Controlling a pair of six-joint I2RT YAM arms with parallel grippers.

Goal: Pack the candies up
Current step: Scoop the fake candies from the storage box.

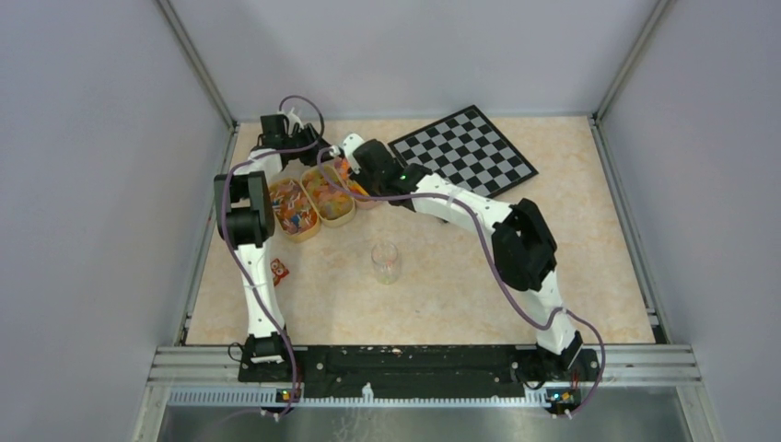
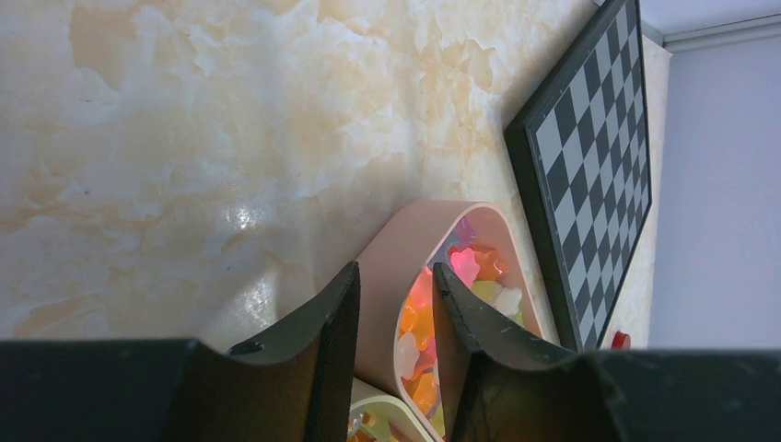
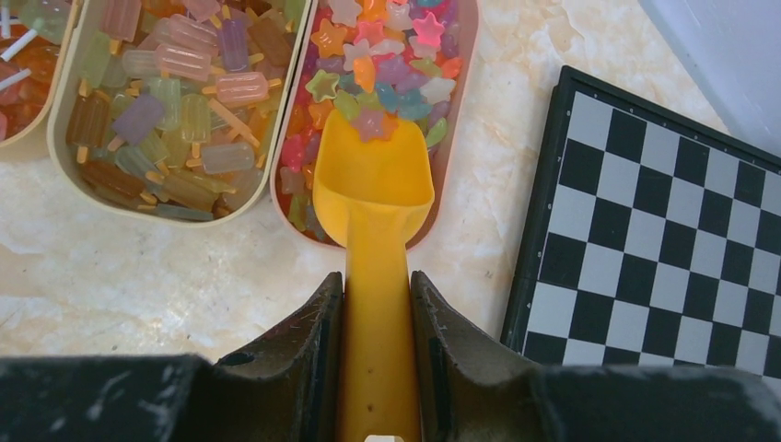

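Note:
The candies (image 3: 387,55) are tiny star shapes in mixed colours filling a pink oval tray (image 3: 465,83). My right gripper (image 3: 375,276) is shut on the handle of a yellow-orange scoop (image 3: 373,180). The scoop's bowl rests on the candies at the tray's near end, with one purple star at its lip. My left gripper (image 2: 396,269) straddles the same pink tray's wall (image 2: 405,239), one finger outside and one inside among the candies (image 2: 479,267). In the top view both grippers (image 1: 324,152) (image 1: 355,158) meet over the trays at the back left.
Two cream trays hold other sweets: popsicle shapes (image 3: 175,101) and a mixed lot (image 3: 28,83). A chessboard (image 1: 463,150) lies right of the trays. A clear jar (image 1: 385,261) stands open mid-table. A small red item (image 1: 279,271) lies by the left arm.

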